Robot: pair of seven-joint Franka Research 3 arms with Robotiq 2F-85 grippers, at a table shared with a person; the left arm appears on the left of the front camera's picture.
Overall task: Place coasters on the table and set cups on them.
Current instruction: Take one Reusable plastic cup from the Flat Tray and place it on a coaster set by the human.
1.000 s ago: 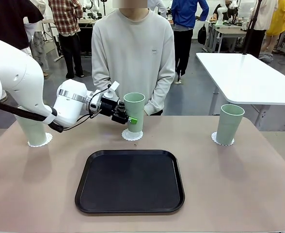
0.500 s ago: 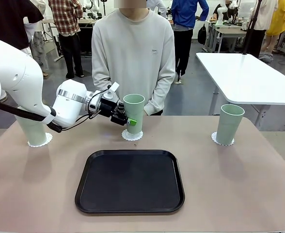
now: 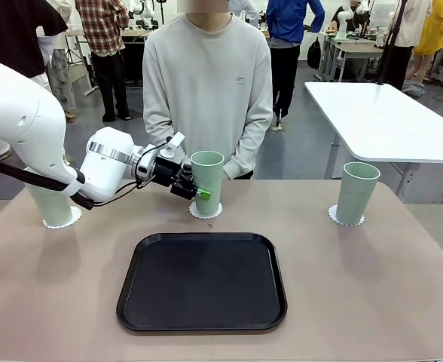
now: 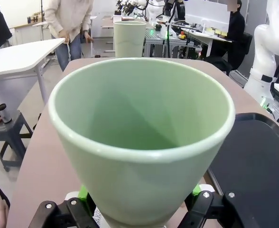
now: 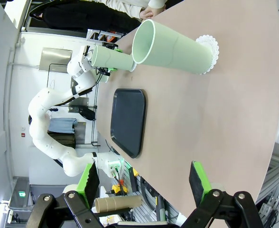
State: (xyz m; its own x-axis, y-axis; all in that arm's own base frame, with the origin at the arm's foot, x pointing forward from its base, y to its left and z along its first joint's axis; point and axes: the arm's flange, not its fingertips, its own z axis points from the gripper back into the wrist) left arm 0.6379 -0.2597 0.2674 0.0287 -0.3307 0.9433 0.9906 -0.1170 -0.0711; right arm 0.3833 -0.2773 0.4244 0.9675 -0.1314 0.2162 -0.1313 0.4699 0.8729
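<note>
Now left gripper [image 3: 197, 190] is clamped on the middle tall mint-green plastic tumbler [image 3: 207, 181], upright just above its round white lacy paper doily [image 3: 205, 211] at the far side of the beige-pink tabletop [image 3: 372, 286], w/ black rounded tray [image 3: 203, 280] just in front. Right gripper [image 5: 144, 183] hangs wide open, holding nothing.

Left gripper [image 3: 195, 188] clamped sideways; right gripper [image 5: 144, 183] spread wide.

Front camera faces the person across the table [image 3: 372, 286]; both wrist cameras share it.
</note>
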